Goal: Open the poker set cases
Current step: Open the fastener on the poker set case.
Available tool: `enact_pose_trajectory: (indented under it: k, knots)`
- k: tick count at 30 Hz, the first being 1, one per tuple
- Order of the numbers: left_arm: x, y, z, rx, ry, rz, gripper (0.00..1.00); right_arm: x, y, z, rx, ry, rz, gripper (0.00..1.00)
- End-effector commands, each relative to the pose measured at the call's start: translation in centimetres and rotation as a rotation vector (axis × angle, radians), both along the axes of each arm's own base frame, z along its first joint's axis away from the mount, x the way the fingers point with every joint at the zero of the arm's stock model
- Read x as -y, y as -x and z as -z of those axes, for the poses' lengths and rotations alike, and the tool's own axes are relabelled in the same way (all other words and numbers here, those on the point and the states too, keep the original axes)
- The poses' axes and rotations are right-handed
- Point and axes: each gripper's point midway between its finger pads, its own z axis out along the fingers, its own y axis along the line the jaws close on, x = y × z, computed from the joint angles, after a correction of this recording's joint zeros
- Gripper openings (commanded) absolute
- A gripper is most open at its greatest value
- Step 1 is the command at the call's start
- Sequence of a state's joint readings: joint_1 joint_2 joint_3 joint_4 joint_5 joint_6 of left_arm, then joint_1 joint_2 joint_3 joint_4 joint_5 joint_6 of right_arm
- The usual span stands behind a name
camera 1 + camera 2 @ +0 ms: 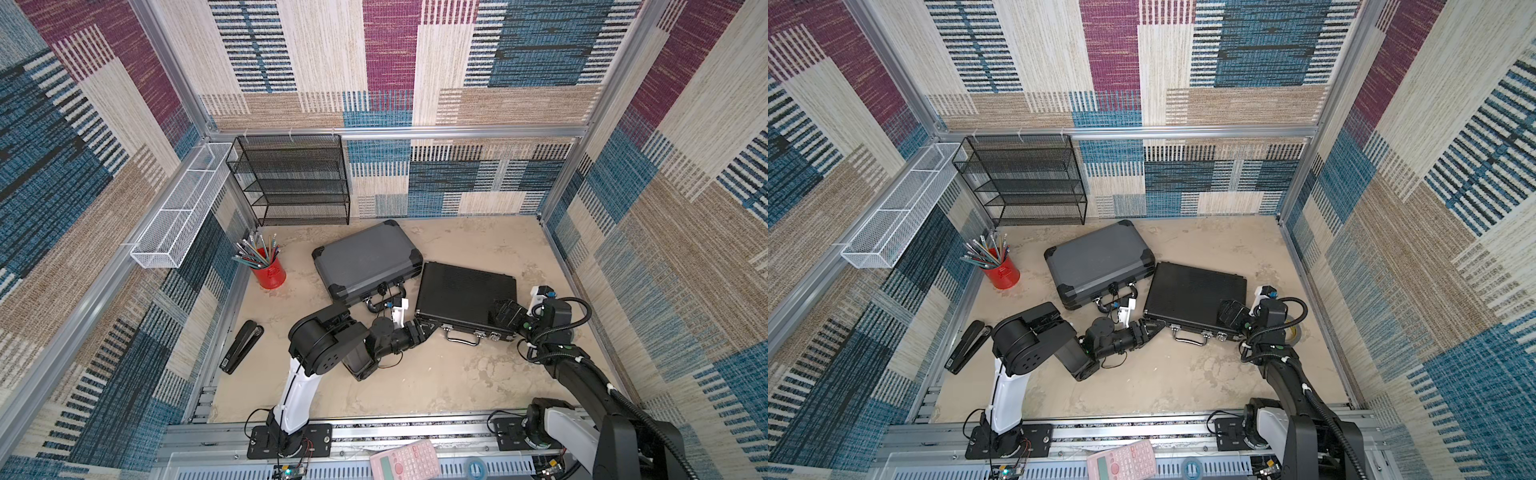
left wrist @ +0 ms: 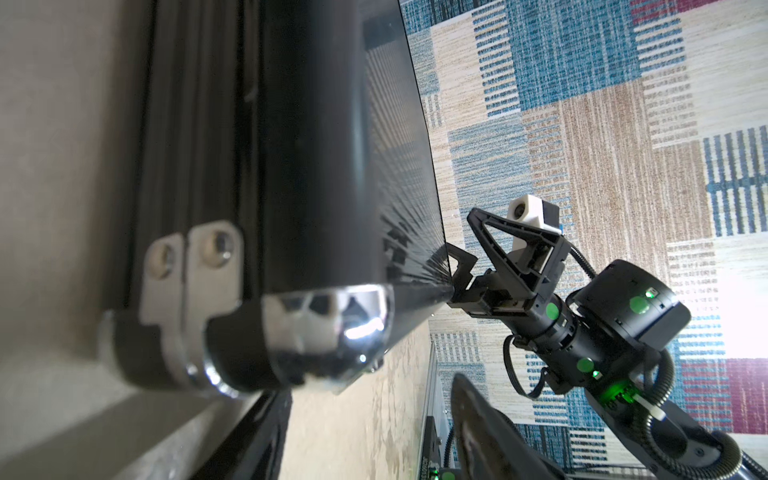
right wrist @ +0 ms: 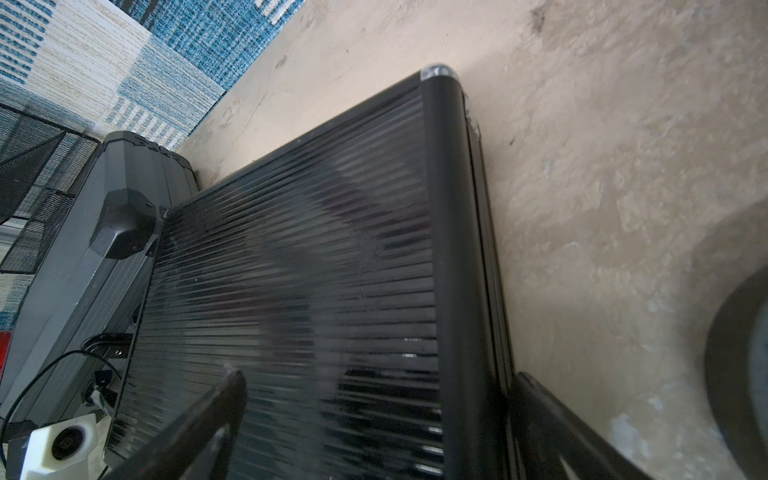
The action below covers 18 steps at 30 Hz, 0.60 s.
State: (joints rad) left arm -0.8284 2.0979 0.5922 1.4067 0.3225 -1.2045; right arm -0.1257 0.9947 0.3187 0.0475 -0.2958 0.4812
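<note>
Both cases lie flat on the table (image 1: 478, 386) with their lids down. The black case (image 1: 465, 297) sits between the two grippers, and its handle (image 1: 461, 337) faces back toward the arms' bases.

The left gripper (image 1: 424, 329) is low at the near corner on its own side. The chrome corner cap (image 2: 332, 324) fills its wrist view, right in front of the fingers. The jaws look partly apart, but I cannot tell whether they pinch the corner or only stand at it.

The right gripper (image 1: 503, 314) is spread wide over the opposite near corner. One finger (image 3: 195, 424) hangs over the ribbed lid and the other (image 3: 557, 424) is down outside the side wall, so the case's edge runs between them. Whether either finger touches the case I cannot tell.

The grey case (image 1: 368, 259) lies just beyond the left gripper, farther from the bases. One of its black corner caps (image 3: 124, 224) is right against the black case's far left corner. Its own handle (image 1: 384, 300) points back at the left gripper, close by that arm's white wrist camera.

Well off to the left gripper's outer side are a stapler (image 1: 241, 347) and a red pencil cup (image 1: 270, 270). On the right gripper's outer side, a dark roll (image 3: 735, 374) lies on the table.
</note>
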Motion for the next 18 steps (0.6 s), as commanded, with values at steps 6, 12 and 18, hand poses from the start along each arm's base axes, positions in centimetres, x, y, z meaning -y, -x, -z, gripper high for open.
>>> enact_pose_trajectory:
  k: [6,12,18]
  knots:
    - [-2.2,-0.1,3.3,-0.066,-0.184,-0.067,0.66,-0.1,-0.3,-0.7,0.019,0.001,-0.011,1.0]
    - [-1.7,-0.6,2.4,-0.064,-0.191,-0.065,0.67,-0.2,-0.5,-0.8,0.025,0.001,-0.016,1.0]
    - [-0.4,-0.9,2.0,-0.044,-0.168,-0.034,0.67,-0.2,-0.5,-0.9,0.027,0.007,-0.02,1.0]
